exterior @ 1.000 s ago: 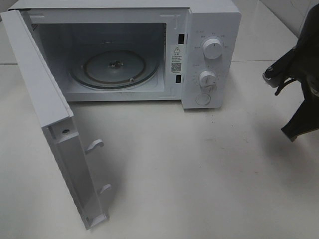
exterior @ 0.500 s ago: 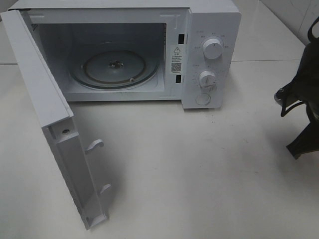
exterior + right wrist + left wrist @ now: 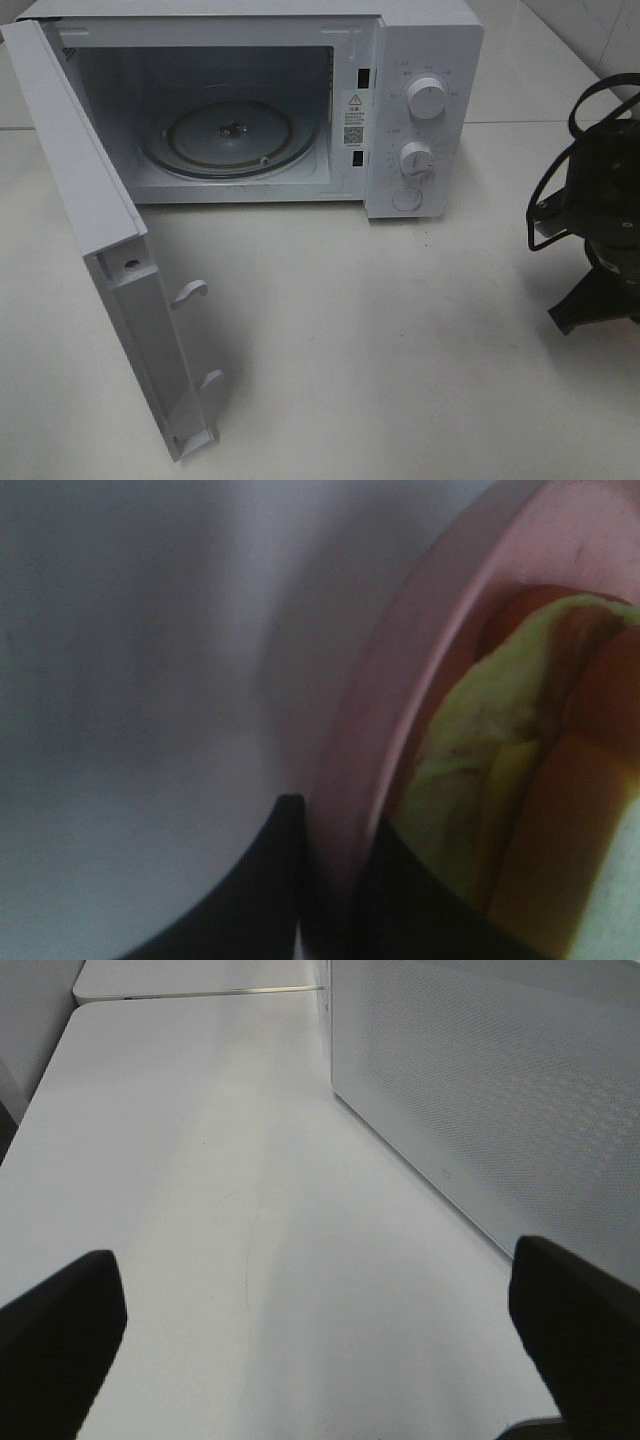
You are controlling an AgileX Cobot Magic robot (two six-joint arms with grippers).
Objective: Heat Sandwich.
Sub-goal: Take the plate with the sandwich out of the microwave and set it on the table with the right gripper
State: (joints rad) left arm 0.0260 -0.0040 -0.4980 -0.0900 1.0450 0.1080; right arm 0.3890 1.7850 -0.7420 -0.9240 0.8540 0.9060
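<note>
Three views. From the high camera: white microwave (image 3: 250,100) on a white bench (image 3: 400,340), door (image 3: 110,270) swung wide toward the camera on its left hinge, two latch hooks standing out from its inner edge. Glass turntable (image 3: 230,135) bare inside the cavity. Two knobs (image 3: 427,97) and a round button on the panel to the right of the cavity. Right arm (image 3: 600,220) at the right edge, dark and cabled, over the bench beside the microwave; pincer tips and load not to be made out from up here. Left arm out of this view.

From the left wrist: left pincer (image 3: 320,1335) wide apart, nothing between the two black fingers (image 3: 60,1335), only bare bench below. Perforated white panel (image 3: 500,1100) close on one side, apparently the outer face of the door.

From the right wrist: right pincer (image 3: 335,880) clamped on the rim of a pink plate (image 3: 400,690), one dark finger (image 3: 255,880) outside the rim, the other inside, rim pinched between. Sandwich (image 3: 520,810) on the plate, close to the inner finger, blurred: yellow-green leaf, red and orange filling, pale bread at the corner. White surface behind the plate; whether plate touches it or hangs clear, cannot tell.
</note>
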